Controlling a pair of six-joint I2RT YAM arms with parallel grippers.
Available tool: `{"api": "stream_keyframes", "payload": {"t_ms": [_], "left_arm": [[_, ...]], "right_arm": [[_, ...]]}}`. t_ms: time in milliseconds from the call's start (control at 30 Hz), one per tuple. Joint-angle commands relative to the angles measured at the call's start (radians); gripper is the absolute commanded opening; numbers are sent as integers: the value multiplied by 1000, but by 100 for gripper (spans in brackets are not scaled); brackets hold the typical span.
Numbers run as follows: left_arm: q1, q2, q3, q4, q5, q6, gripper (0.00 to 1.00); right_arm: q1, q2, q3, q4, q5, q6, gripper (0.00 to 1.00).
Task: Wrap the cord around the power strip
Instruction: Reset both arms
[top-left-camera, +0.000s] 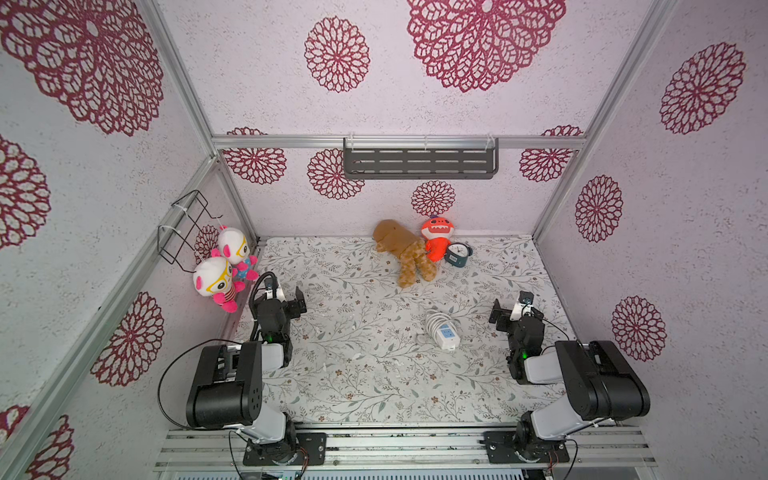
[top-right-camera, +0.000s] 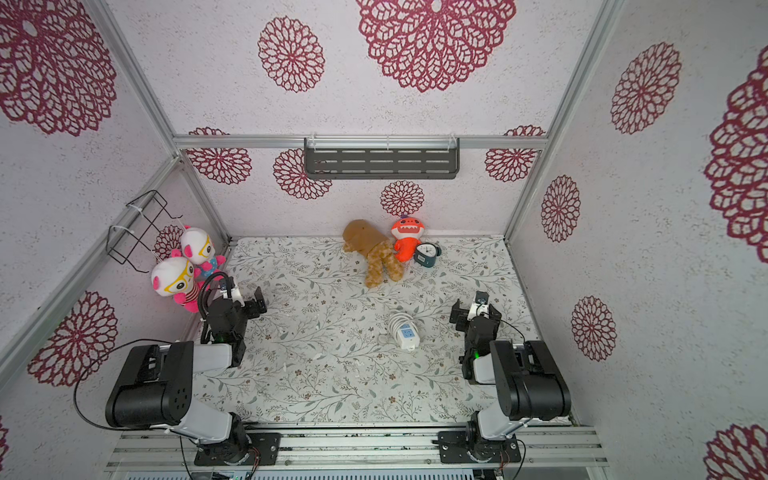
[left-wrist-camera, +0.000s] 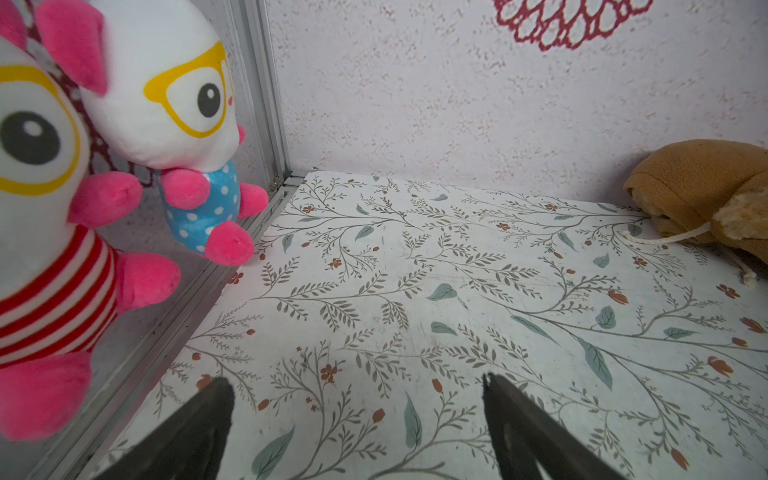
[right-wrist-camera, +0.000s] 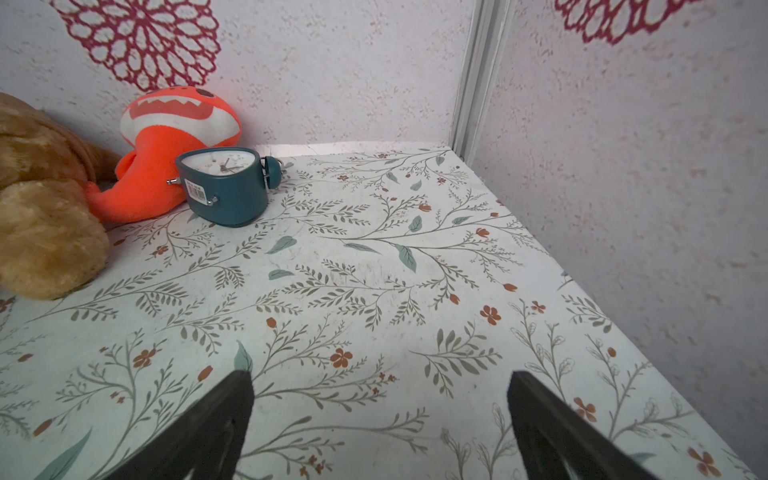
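Note:
The power strip (top-left-camera: 447, 335) (top-right-camera: 406, 334), a white bar with a light-blue socket face, lies on the floral table right of centre. The white cord (top-left-camera: 434, 322) (top-right-camera: 398, 322) sits in coils around its far end, and a small loop of it rests on the table beside it. My left gripper (top-left-camera: 291, 300) (top-right-camera: 250, 300) (left-wrist-camera: 357, 380) hovers at the table's left side, far from the strip, open and empty. To the right of the strip my right gripper (top-left-camera: 512, 308) (top-right-camera: 473, 309) (right-wrist-camera: 379, 376) is also open, with only bare table between its fingers. Neither wrist view shows the strip.
A brown plush (top-left-camera: 405, 253), an orange plush (top-left-camera: 436, 237) and a blue alarm clock (top-left-camera: 458, 253) lie by the back wall. Two white-and-pink plush toys (top-left-camera: 220, 282) hang under a wire basket (top-left-camera: 187, 224) on the left wall, close to my left arm. A grey shelf (top-left-camera: 419, 160) hangs high on the back wall.

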Motion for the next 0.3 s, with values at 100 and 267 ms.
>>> {"api": "stream_keyframes", "payload": {"t_ms": [100, 267], "left_arm": [[8, 1, -1, -5, -3, -12, 97], [8, 1, -1, -6, -3, -13, 97]], "right_arm": [[0, 3, 28, -21, -20, -12, 99], [-5, -6, 15, -5, -28, -11, 99]]}}
